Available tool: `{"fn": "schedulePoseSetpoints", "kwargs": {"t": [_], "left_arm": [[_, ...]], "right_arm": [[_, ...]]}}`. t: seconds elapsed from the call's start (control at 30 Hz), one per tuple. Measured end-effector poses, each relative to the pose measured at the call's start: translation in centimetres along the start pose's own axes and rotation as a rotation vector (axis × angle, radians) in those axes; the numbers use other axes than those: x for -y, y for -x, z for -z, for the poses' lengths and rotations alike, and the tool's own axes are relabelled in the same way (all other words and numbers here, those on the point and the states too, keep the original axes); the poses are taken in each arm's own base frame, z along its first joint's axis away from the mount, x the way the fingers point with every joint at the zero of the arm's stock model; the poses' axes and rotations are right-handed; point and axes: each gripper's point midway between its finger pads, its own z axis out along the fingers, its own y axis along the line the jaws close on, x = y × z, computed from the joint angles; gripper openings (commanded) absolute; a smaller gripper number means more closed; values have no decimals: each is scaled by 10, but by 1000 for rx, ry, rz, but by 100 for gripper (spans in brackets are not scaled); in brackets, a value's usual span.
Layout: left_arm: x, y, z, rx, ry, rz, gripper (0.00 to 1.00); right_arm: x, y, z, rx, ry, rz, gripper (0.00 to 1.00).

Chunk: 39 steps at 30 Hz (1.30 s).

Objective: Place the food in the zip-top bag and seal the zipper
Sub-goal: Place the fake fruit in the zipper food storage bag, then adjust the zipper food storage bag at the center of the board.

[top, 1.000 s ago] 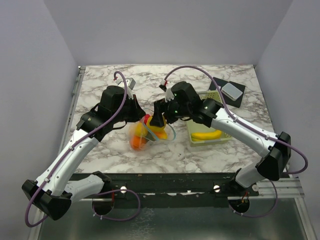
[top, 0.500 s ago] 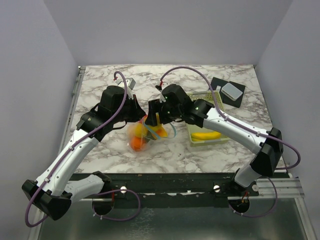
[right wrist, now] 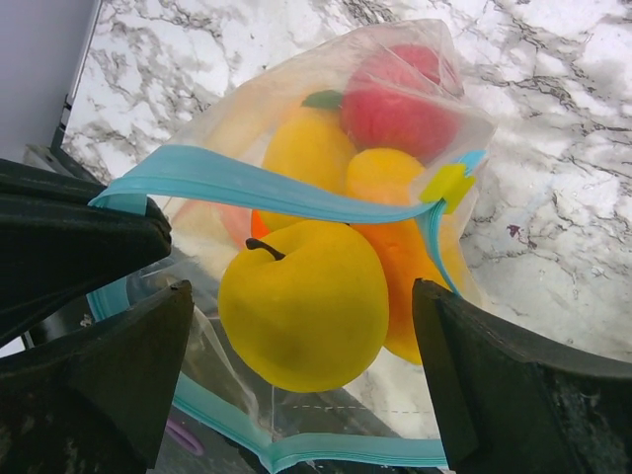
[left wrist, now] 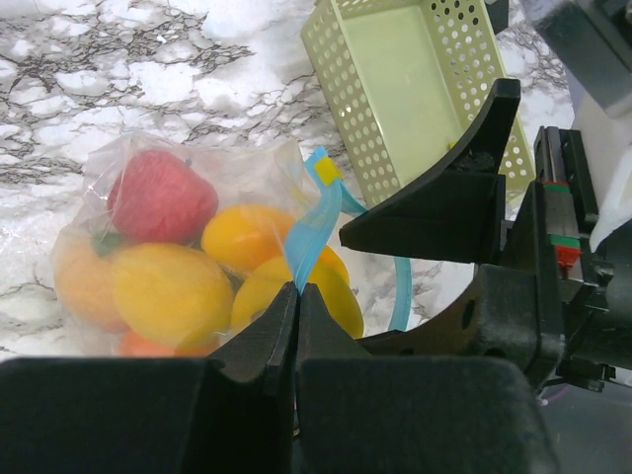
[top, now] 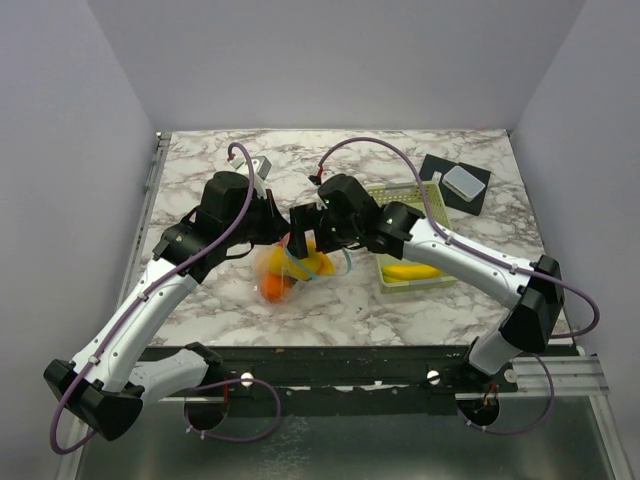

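Observation:
The zip-top bag (top: 276,274) lies on the marble table, holding several toy fruits, among them a red one (left wrist: 158,197) and orange and yellow ones. My left gripper (left wrist: 297,288) is shut on the bag's light blue zipper (left wrist: 314,222) and holds one side of the mouth up. My right gripper (right wrist: 301,291) is open at the bag's mouth. A yellow apple-like fruit (right wrist: 301,306) lies in the mouth between its fingers, with a gap on each side. The zipper (right wrist: 247,188) is open. A yellow banana (top: 412,270) lies in the basket.
A pale yellow-green perforated basket (top: 400,187) stands right of the bag, also in the left wrist view (left wrist: 415,79). A black pad (top: 450,168) with a white box (top: 466,179) lies at the back right. The two grippers (top: 292,236) are close together over the bag.
My right gripper has opened wider at the bag's mouth; the yellow fruit now lies in the mouth. The left arm has stayed put, holding the zipper.

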Motion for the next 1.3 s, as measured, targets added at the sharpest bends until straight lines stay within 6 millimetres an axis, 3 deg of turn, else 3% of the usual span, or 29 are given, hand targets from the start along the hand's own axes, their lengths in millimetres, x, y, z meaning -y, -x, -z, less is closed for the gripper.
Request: {"fn": "schedulePoseSetpoints", "kwargs": {"t": [0.37,0.6,1.07,1.3], "left_arm": [[0,0,0,0,0,0,0],[0,0,0,1,0,0,0],[0,0,0,1,0,0,0],[0,0,0,1,0,0,0]], "right_arm": [[-6,21,31,92,14,-6,92],[8,28,48,138,-60,-21,82],[65,-31,38,30,-268,-78,70],[78,-49,32,-2,-310,-108,59]]}}
